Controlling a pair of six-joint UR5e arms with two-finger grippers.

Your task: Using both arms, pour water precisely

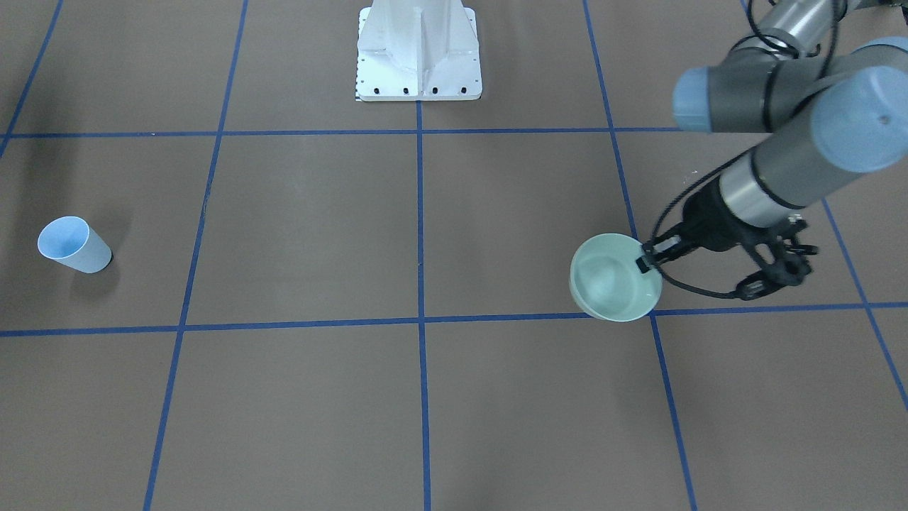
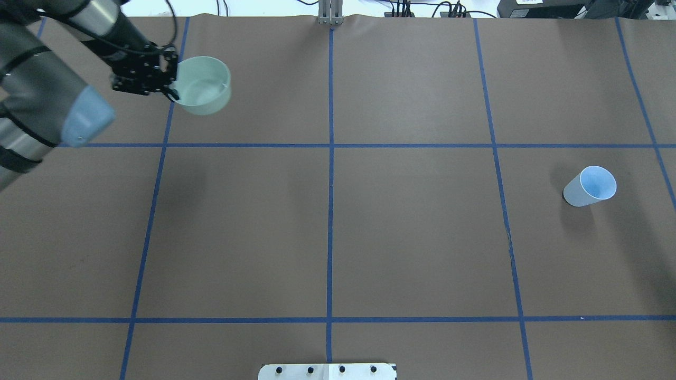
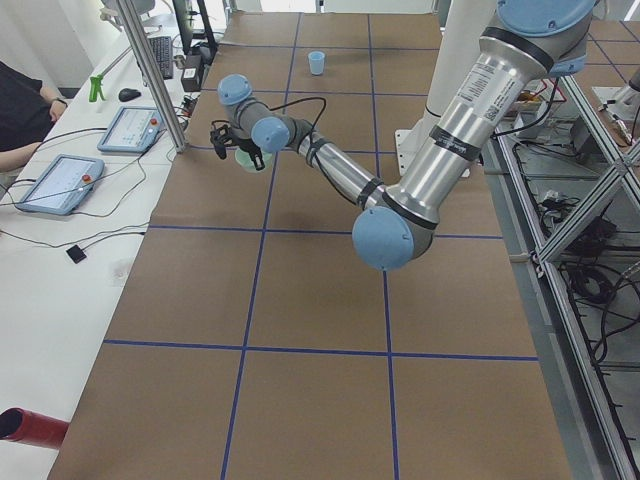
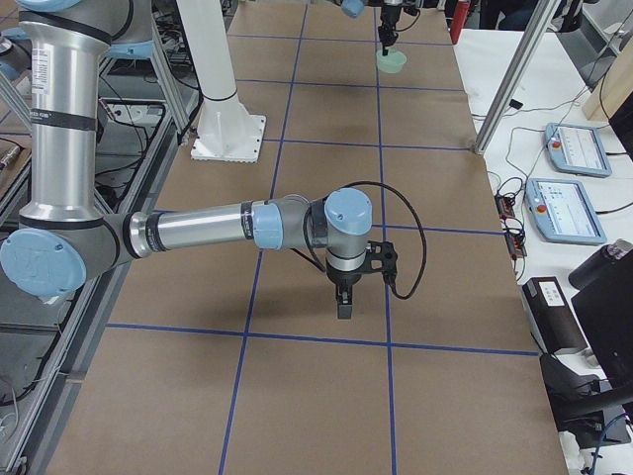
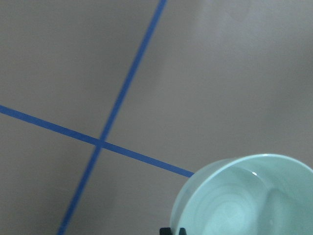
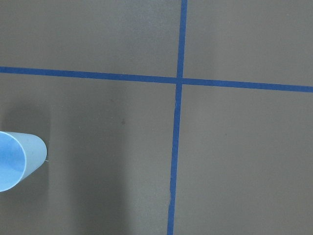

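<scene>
Glossy round mint bowl (image 1: 613, 284), rim in left gripper (image 1: 647, 257); tapered blue cup (image 1: 74, 245).

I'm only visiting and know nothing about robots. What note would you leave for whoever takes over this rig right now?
Left gripper: shut on the green bowl at its rim, far left of the table.
Right gripper: over the table near the blue cup, nothing in it; open.
Blue cup: upright, untouched, on the right.
Water: none seen in the bowl.
Done: bowl gripped. Left: take the cup, then pour.
</scene>
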